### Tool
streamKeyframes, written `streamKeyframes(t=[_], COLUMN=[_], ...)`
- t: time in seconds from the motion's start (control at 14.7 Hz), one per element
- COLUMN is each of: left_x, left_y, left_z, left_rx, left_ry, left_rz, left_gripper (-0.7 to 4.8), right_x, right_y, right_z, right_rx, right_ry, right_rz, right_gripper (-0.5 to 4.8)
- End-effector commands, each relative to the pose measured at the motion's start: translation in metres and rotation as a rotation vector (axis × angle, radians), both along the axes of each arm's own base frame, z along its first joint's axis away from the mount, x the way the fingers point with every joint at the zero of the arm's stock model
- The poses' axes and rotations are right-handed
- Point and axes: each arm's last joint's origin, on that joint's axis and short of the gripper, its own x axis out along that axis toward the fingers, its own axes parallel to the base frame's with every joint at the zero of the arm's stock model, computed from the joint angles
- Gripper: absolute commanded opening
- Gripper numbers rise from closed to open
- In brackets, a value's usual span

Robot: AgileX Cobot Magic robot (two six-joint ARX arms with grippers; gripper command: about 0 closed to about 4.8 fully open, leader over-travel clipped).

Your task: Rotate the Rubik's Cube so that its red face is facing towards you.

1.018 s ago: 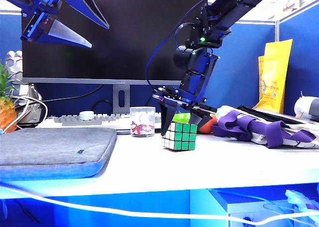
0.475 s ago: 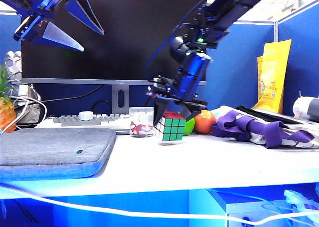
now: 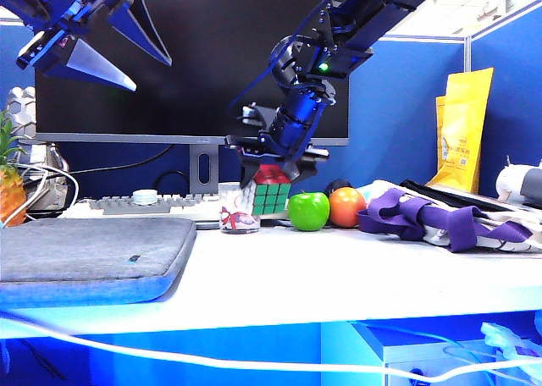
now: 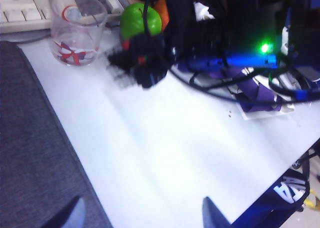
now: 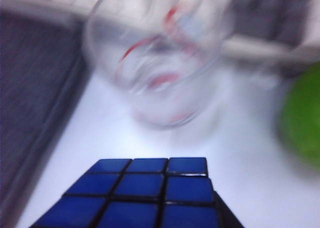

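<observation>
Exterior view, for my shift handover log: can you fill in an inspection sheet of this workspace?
Surface: white table, bare at front.
Job's things: Rubik's Cube lifted, green face frontward, red face up.
Clutter: glass cup, green apple, orange, grey sleeve, purple straps.
Grippers: right gripper clamps the cube; left gripper open, raised upper left.
Cables: white cable below the edge.
Surroundings: monitor, keyboard, blue partitions.

Office cubicle: monitor [image 3: 195, 56], keyboard [image 3: 161, 203], partition [image 3: 406, 115]
</observation>
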Motion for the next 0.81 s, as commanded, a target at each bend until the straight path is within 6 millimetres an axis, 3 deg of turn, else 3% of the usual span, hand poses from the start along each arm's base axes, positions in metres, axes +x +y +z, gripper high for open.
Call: streamKeyframes(t=[0.07,0.2,0.27,0.41,0.54,0.68,0.81], left_x=[-0.001,-0.001,0.000,0.000,0.000,-0.001,-0.001], left_y=[0.001,0.001,0.000,0.000,0.000,-0.001,-0.001], left_z=[0.000,0.001,0.002,0.002,0.002,0.002,0.002], left_rx=[0.027,0.027,0.024,0.022,0.013,-0.004,-0.002], left_ry=[-0.009,-0.020,-0.031,-0.034,-0.028,-0.023,-0.026], left_rz=[0.003,0.004,0.004,0.003,-0.002,-0.033,-0.029], left_gripper=[3.15,3.15,3.15,3.15,3.15,3.15,3.16], right_x=[-0.005,-0.017,-0.031,-0.055,-0.085,-0.120,-0.157], right_y=[-0.003,-0.009,-0.016,-0.029,-0.045,-0.063,-0.083], right_z=[0.025,0.057,0.096,0.151,0.194,0.216,0.209], right_rx=[0.013,-0.026,-0.002,0.031,0.010,-0.028,-0.007], right_ry=[-0.053,-0.109,-0.179,-0.295,-0.366,-0.398,-0.447], right_rz=[0.012,0.044,0.042,0.042,0.027,0.019,-0.013], right_gripper=[-0.05,-0.05,-0.05,-0.05,-0.05,-0.05,-0.05])
